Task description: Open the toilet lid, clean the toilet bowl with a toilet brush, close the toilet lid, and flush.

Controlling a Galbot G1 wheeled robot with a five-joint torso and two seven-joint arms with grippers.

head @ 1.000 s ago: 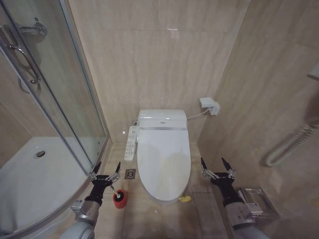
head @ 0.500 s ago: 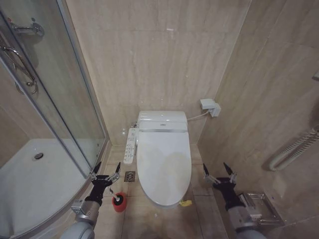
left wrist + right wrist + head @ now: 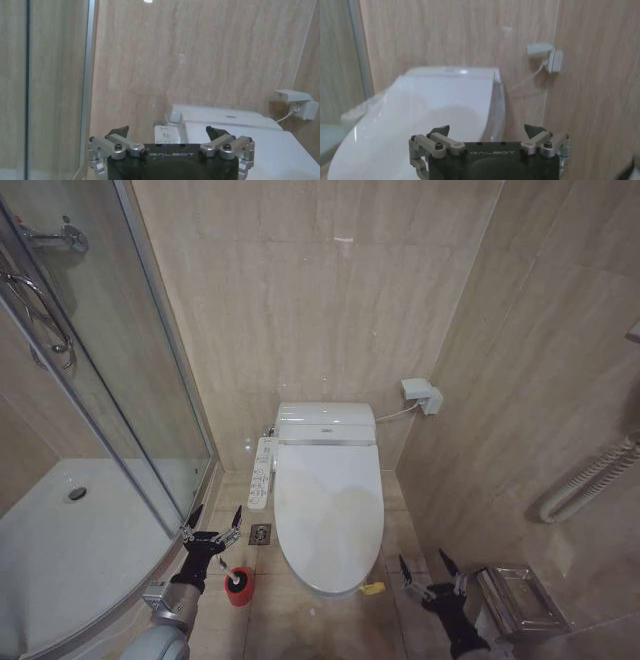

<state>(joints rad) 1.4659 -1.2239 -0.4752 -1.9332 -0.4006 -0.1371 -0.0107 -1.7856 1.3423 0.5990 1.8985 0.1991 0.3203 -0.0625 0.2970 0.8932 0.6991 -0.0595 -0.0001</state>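
The toilet lid lies shut over the toilet bowl, with a small yellow-green strap at its front edge. The bowl itself is hidden beneath it. Left of the toilet, the toilet brush stands in its red cup on the floor. My left gripper hangs open just above and left of the brush. My right gripper is open and low, to the right of the lid's front end. In the wrist views the left gripper and right gripper are open and empty, with the lid beyond.
A curved glass shower enclosure closes off the left side. The bidet control strip and a floor drain lie left of the toilet. A wall socket, a metal paper holder and a white coiled cord are on the right wall.
My right gripper has dropped lower and drawn back beside the toilet's front. The head camera shifted slightly a second ago. The left gripper, brush and lid have not moved.
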